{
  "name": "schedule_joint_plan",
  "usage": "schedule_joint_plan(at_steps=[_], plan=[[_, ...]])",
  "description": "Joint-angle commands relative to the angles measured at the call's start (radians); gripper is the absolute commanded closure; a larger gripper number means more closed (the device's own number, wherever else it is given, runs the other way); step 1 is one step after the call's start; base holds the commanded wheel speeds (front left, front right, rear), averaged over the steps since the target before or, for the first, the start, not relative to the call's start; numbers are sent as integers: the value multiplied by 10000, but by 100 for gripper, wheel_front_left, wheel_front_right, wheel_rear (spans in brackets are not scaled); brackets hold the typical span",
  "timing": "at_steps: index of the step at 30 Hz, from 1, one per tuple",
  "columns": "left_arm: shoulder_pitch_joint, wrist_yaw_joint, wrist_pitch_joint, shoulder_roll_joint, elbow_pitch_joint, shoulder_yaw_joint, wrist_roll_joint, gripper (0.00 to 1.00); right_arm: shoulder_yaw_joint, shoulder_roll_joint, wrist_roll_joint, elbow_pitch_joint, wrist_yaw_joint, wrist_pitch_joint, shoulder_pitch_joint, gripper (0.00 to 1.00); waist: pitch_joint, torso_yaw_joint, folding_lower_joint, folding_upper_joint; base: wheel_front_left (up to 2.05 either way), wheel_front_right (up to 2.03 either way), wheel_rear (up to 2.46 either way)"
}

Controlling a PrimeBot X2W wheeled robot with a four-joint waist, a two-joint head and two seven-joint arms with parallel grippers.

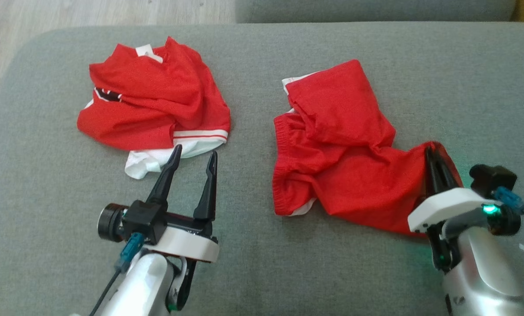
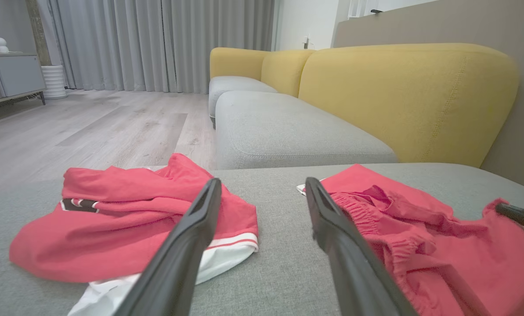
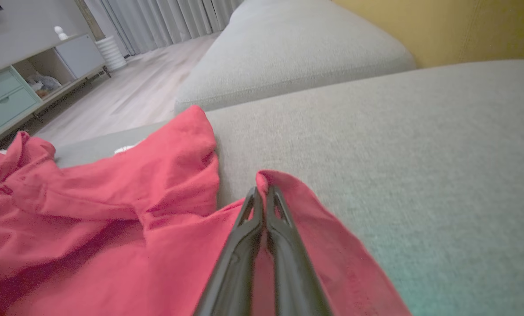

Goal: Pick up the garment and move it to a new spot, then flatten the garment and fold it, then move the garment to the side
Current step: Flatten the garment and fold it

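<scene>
Two red garments lie on the grey cushion [image 1: 253,52]: a jersey [image 1: 152,101] toward its left edge and the shorts [image 1: 336,145] right of centre. The right gripper [image 1: 432,153] is clamped on the shorts' corner nearest the right edge, with fabric pinched between its closed fingers. Lifting well probably means rising slowly and straight up, so the thin pinch holds and the bunched waistband trails free. The left gripper [image 1: 196,150] hangs spread, grasping nothing, at the jersey's near hem, apart from the shorts.
</scene>
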State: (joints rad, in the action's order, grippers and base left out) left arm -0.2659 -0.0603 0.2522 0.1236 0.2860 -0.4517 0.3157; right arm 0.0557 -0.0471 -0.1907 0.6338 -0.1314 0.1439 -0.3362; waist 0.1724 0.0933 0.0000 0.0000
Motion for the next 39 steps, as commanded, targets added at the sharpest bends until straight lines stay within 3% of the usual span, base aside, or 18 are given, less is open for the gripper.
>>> schedule_joint_plan(at_steps=[1, 7, 14, 21, 29, 30, 31, 39], plan=[[-383, 16, 95, 48, -267, 350, -97, 0, -299, -31, -40, -444, 7, 149, -397, 100, -86, -50, 0, 0, 0, 0, 0], [-345, 19, 95, -16, -275, 340, -113, 0, -304, -69, 62, -1244, 7, -224, -719, 100, -270, -58, 0, 0, 0, 0, 0], [-415, 100, 95, -136, -363, 255, -166, 0, -9, -651, 482, -1638, 7, -1494, -1558, 100, -150, 385, 0, 0, 0, 0, 0], [-601, 203, 95, -298, -394, 184, -226, 0, 113, -1351, 825, -818, 7, -2515, -2607, 100, 220, 1121, 0, 0, 0, 0, 0], [-713, 267, 95, -397, -386, 233, -313, 0, -46, -1721, 964, 644, 7, -2763, -3640, 99, 460, 1431, 0, 0, 0, 0, 0], [-723, 270, 95, -407, -388, 249, -327, 0, -75, -1828, 1086, 871, 7, -2739, -3769, 11, 481, 1436, 0, 0, 0, 0, 0], [-736, 273, 95, -418, -389, 265, -340, 0, -115, -1918, 1200, 1095, 7, -2715, -3893, 0, 491, 1433, 0, 0, 0, 0, 0], [-703, 284, 95, -479, -458, 477, -421, 0, 196, -2132, 1266, 1572, 7, -1517, -4523, 0, 246, 969, 0, 0, 0, 0, 0]])
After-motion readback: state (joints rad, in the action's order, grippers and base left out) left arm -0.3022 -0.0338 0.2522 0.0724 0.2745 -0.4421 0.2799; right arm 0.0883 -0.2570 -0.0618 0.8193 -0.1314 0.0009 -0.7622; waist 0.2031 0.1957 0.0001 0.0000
